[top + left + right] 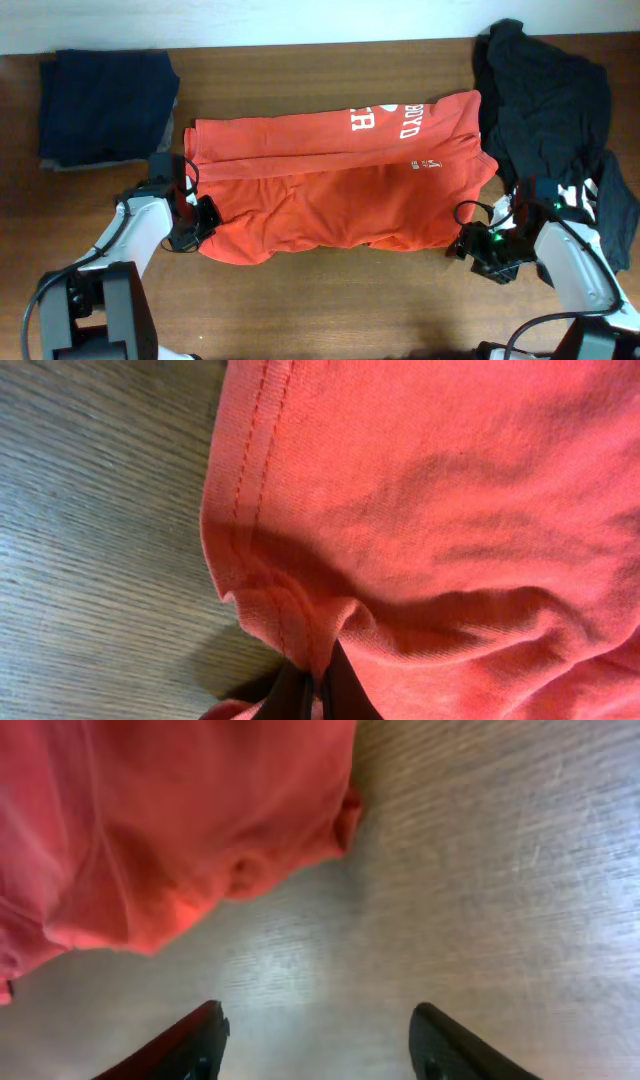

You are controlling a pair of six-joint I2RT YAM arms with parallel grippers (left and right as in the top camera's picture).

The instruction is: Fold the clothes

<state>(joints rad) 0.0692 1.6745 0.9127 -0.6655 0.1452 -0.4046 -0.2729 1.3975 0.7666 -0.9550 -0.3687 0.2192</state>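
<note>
An orange-red T-shirt (340, 190) with white lettering lies partly folded across the middle of the wooden table (330, 300). My left gripper (203, 222) is shut on the shirt's front left hem corner; the left wrist view shows the stitched hem (250, 560) pinched between the fingers (318, 695). My right gripper (470, 243) is open and empty over bare wood just off the shirt's front right corner. In the right wrist view the shirt (170, 830) lies ahead and left of the open fingers (315, 1045).
A folded dark navy garment stack (105, 105) sits at the back left. A heap of black clothes (550, 100) lies at the back right, spilling toward the right arm. Bare wood runs along the front edge.
</note>
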